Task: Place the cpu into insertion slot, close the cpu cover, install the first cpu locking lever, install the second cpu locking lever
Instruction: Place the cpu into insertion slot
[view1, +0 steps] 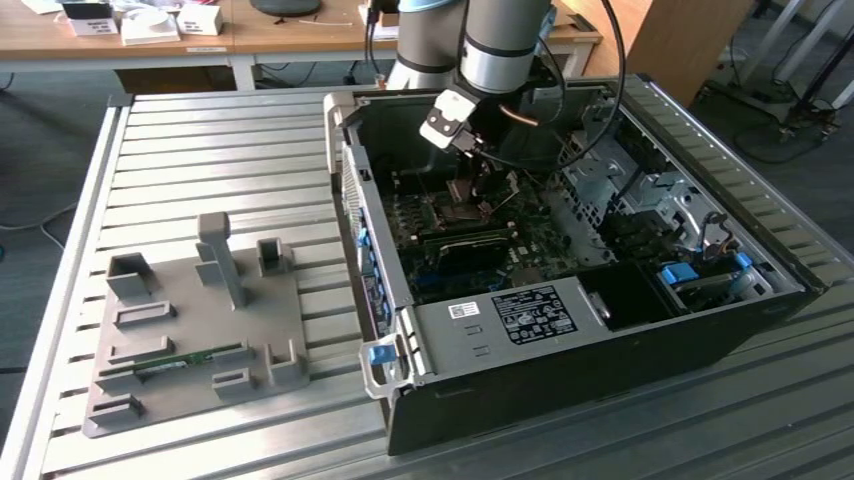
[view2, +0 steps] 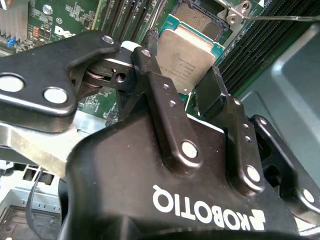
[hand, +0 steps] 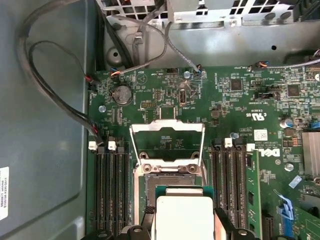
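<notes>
The first step is in hand: the gripper (view2: 180, 75) pinches the cpu (view2: 187, 47) by its edges close over the bare insertion slot (hand: 167, 179), the cpu cover (hand: 166, 126) open on its far side, so seating likely calls for squaring the chip and lowering it flat.

Exterior view overlooks case (view1: 561, 390); both wrist views closely share board (hand: 240, 115) (view2: 65, 20).

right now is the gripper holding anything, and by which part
Yes: the gripper holds the cpu, its fingers pinching two opposite edges, near the insertion slot.
</notes>
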